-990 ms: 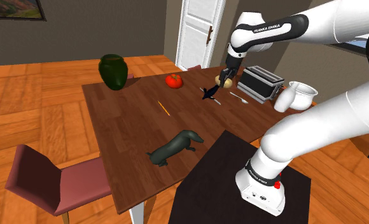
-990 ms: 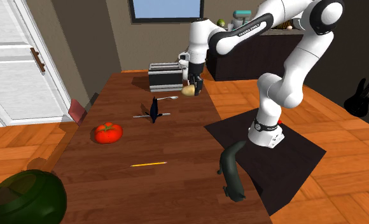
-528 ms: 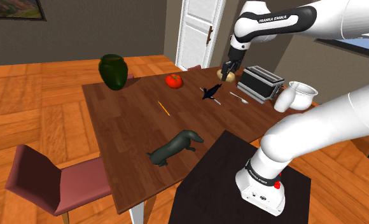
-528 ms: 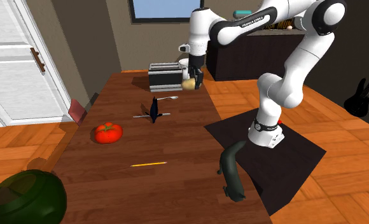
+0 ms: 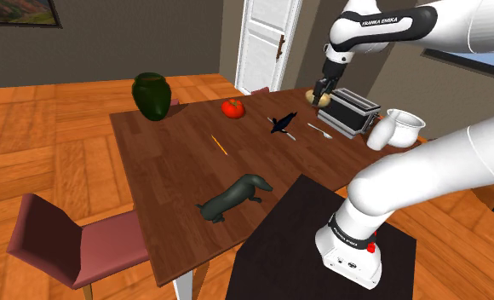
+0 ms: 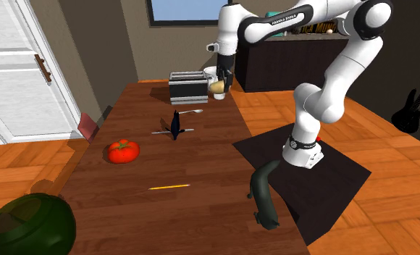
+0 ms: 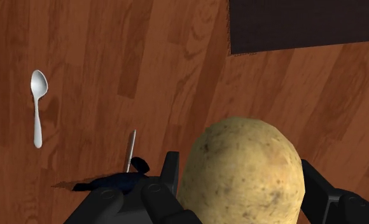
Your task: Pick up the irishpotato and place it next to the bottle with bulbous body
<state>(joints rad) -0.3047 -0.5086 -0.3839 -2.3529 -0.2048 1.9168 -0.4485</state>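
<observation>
Gripper (image 5: 322,94) clamps the potato (image 5: 323,100) beside the toaster (image 5: 349,112). The green bulbous bottle (image 5: 152,95) stands well apart, toward the shoulder view's left.

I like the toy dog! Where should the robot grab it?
Probably across the middle of the dog, from above, one finger on each flank: its body is long and narrow there and lies level on the table.

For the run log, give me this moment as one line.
pincer: shut on potato | potato: aloft above table, near toaster
</observation>
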